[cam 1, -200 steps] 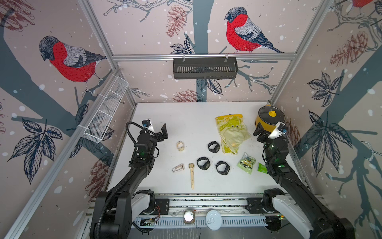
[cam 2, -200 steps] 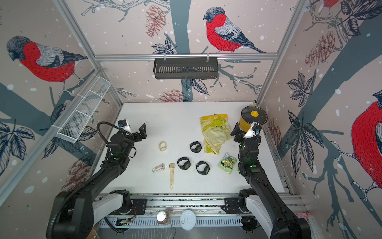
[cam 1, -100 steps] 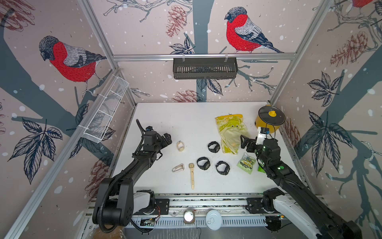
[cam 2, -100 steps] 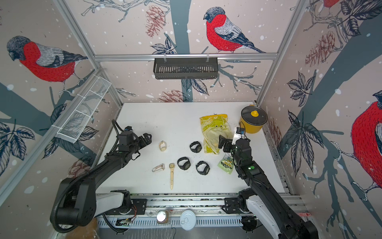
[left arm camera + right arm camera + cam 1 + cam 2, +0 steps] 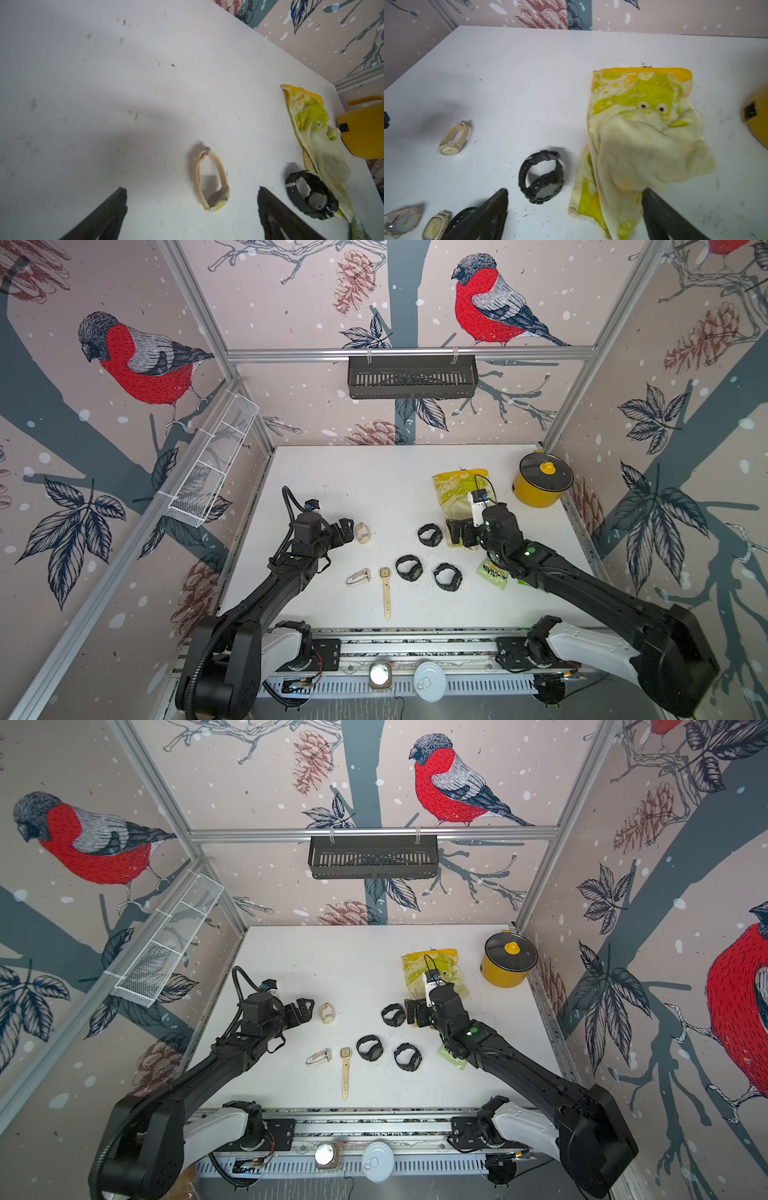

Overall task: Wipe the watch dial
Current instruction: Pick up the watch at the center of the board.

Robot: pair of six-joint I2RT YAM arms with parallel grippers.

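Your left fingers (image 5: 108, 214) stand wide apart. The beige watch (image 5: 212, 187) lies just ahead between them on the surface (image 5: 145, 83), dial end nearest, strap loop running away. Your right fingers (image 5: 483, 214), also apart, hang over the near end of the yellow towel (image 5: 643, 145). Print on the green packet (image 5: 492, 572) is too small to read.

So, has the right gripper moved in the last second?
Yes: the right gripper has swung away from the yellow pot, over the towel.
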